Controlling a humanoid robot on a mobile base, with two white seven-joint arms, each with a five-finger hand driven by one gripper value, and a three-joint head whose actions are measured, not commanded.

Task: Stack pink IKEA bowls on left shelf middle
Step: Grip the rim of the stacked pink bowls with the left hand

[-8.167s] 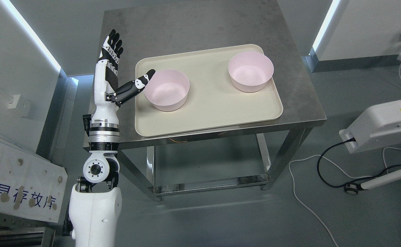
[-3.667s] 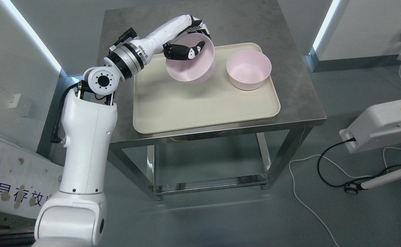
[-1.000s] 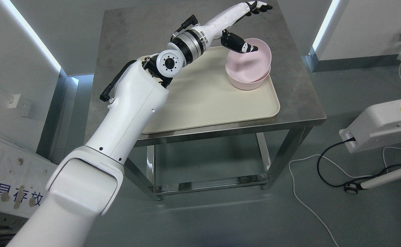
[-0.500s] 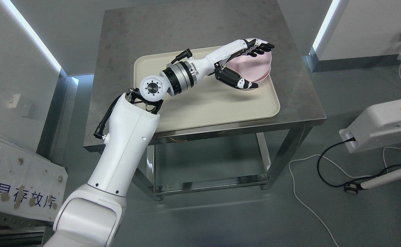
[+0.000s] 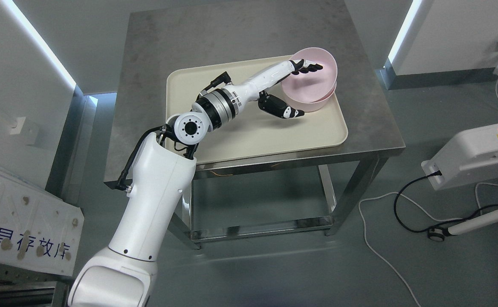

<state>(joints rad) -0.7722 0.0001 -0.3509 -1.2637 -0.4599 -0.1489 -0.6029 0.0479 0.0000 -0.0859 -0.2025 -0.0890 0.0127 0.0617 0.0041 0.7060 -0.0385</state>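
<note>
Pink bowls (image 5: pixel 313 87) sit nested at the cream tray's (image 5: pixel 249 136) far right corner, bare tray to their left. Left hand (image 5: pixel 289 91) hovers alongside, fingers spread, gripping nothing.

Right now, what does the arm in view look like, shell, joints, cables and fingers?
The left arm has a glossy white shell, a round white elbow joint ringed with holes, a black-and-silver banded collar just past the elbow and a black cable looped beside the elbow. The left hand has black fingers with white patches.

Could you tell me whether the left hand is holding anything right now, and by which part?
Nothing: the left hand is open beside the stacked pink bowls.
</note>
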